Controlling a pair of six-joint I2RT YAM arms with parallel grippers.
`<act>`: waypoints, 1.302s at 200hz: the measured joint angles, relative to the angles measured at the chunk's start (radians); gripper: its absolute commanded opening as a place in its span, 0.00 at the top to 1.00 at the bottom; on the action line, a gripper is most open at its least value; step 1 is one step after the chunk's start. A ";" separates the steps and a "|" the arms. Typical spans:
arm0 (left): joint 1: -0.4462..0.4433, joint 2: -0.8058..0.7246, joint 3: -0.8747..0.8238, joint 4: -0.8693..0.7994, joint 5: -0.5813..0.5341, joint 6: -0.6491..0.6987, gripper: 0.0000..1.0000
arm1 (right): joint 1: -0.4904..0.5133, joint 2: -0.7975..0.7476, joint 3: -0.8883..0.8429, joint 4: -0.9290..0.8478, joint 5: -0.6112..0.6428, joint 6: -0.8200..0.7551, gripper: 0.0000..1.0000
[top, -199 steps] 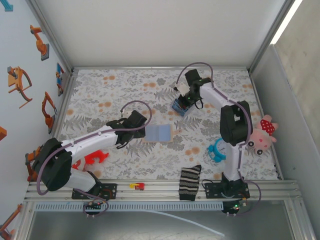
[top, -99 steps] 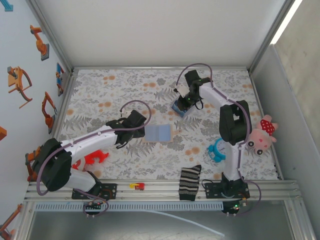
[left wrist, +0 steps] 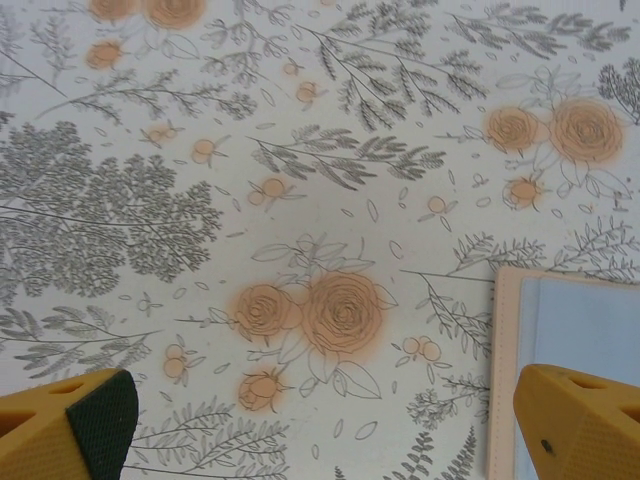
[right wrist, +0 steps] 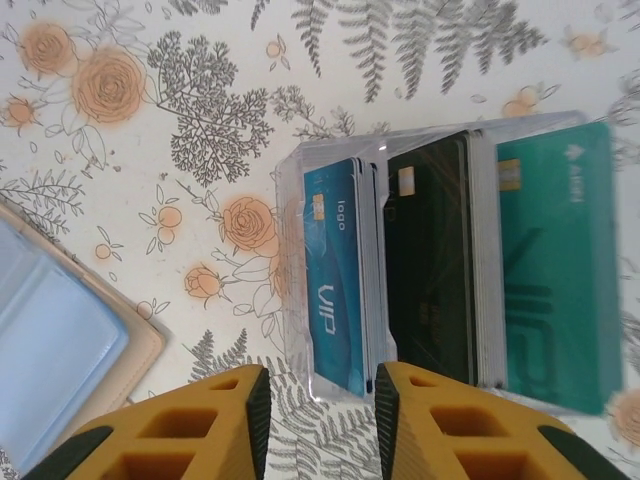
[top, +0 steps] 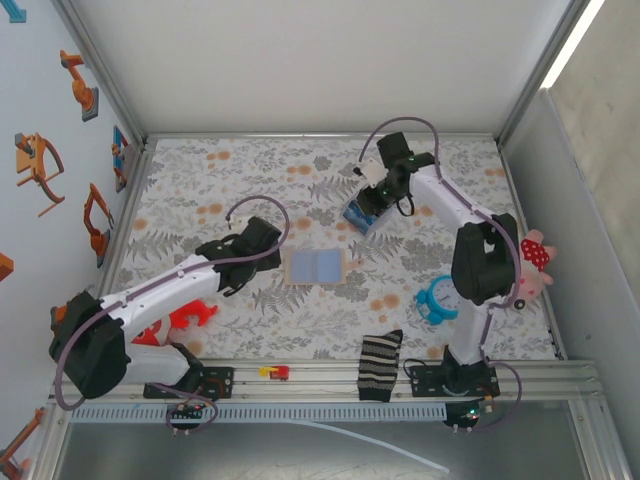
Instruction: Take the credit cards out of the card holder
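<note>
I saw right gripper (right wrist: 322, 372) part-open by the credit cards (right wrist: 430, 260), gripping nothing; left gripper (left wrist: 320, 400) was wide open, empty, beside card holder (left wrist: 570, 330)

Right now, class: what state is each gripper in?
Left gripper: open, empty.
Right gripper: slightly open, holding nothing, over the cards.

Tan card holder (top: 316, 266), light-blue inside; blue, black, teal cards (right wrist: 430, 260)
</note>
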 measured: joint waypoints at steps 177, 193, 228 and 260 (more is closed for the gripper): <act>0.094 -0.652 -0.410 0.263 -0.330 0.360 0.03 | -0.007 -0.622 -0.651 0.346 0.333 0.290 0.43; 0.155 -0.663 -0.436 0.320 -0.332 0.414 0.03 | -0.010 -0.668 -0.715 0.385 0.378 0.305 0.42; 0.318 -0.659 -0.505 0.451 -0.280 0.489 0.03 | -0.010 -0.826 -0.924 0.582 0.456 0.290 0.28; 0.439 -0.616 -0.538 0.555 -0.196 0.534 0.03 | -0.011 -0.991 -1.150 0.789 0.527 0.256 0.03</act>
